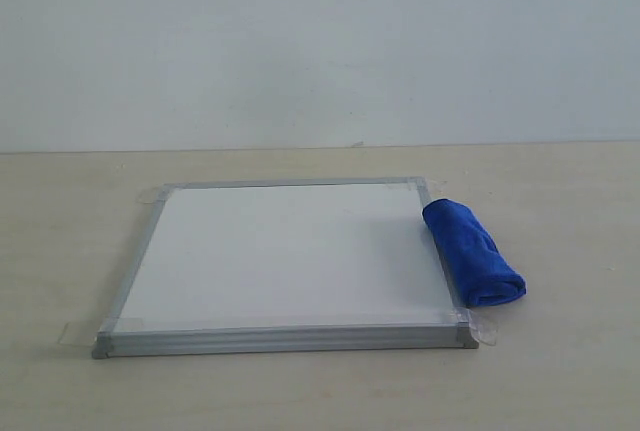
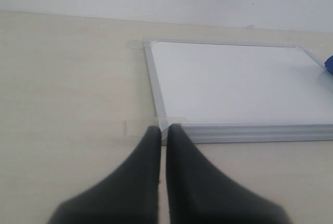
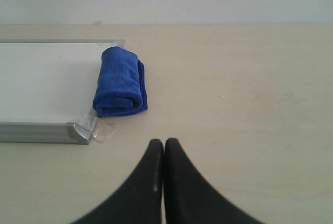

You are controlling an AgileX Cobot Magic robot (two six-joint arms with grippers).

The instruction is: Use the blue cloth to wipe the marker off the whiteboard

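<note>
My left claw [image 2: 164,130] and right claw [image 3: 164,143] are closed, empty. The blue cloth [image 1: 473,254], at three o'clock of the whiteboard [image 1: 290,251], may unroll if I pinch shallow.

Plush blue cloth [image 1: 473,254]; smooth whiteboard [image 1: 290,251], matt silver metal frame.

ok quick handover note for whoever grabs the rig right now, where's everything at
Left gripper: shut, empty, hanging short of the whiteboard's near left corner.
Right gripper: shut, empty, over the bare table, short of the blue cloth.
Cloth: rolled, lying along the board's right edge and overlapping the frame; nothing holds it.
Board: flat on the table, taped at the corners. No view shows any red marker on it.
Done: the surface looks clean.
Left: probably nothing. Check the board close up for faint traces before calling it finished.
</note>
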